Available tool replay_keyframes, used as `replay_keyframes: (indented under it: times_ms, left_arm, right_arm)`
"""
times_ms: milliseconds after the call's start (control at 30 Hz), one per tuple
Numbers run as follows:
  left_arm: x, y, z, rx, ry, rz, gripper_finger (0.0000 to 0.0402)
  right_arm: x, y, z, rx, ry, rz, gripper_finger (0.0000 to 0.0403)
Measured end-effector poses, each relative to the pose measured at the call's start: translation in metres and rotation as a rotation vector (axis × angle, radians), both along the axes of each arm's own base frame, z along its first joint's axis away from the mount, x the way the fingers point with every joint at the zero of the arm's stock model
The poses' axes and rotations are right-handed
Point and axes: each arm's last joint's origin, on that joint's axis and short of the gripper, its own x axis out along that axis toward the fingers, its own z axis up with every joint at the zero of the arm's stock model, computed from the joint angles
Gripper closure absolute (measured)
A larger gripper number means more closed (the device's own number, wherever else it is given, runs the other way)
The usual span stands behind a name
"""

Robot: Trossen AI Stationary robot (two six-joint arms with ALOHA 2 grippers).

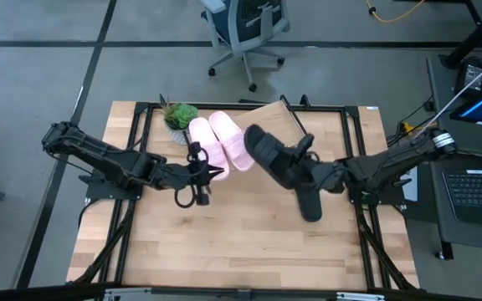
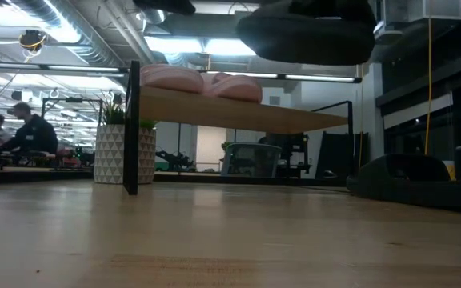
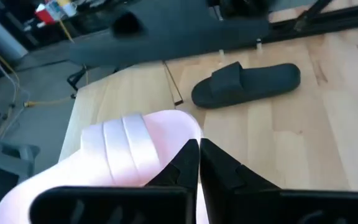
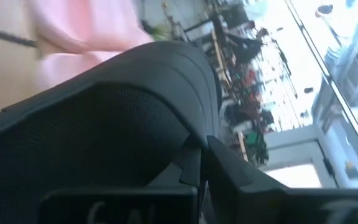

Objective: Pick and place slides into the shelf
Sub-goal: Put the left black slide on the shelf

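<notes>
While the left arm reaches in from the bench's (image 1: 224, 251) left edge, its gripper (image 1: 217, 172) hangs just beside the two pink slides (image 1: 223, 140) on the shelf (image 1: 279, 114), fingers (image 3: 188, 165) pressed together and holding nothing. The right arm stretches in from the right, its gripper (image 1: 315, 170) with fingers clamped on a black slide (image 1: 276, 155) held in the air (seen overhead in the low view), angled toward the shelf. The other black slide (image 1: 309, 201) lies on the bench below that gripper.
</notes>
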Motion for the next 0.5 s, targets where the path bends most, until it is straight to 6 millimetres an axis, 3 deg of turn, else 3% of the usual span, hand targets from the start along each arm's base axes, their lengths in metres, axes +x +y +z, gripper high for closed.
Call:
replay_keyframes:
  times_ms: [200,500]
  left_arm:
    - [-0.001,0.0,-0.003,0.027,0.038,-0.009,0.0399]
    - [-0.003,0.0,-0.009,-0.038,0.044,0.005,0.0401]
  right_arm:
    - [-0.004,-0.022,0.01,0.024,-0.047,-0.062,0.0389]
    - [0.01,-0.056,-0.002,0.028,-0.002,-0.164,0.0389]
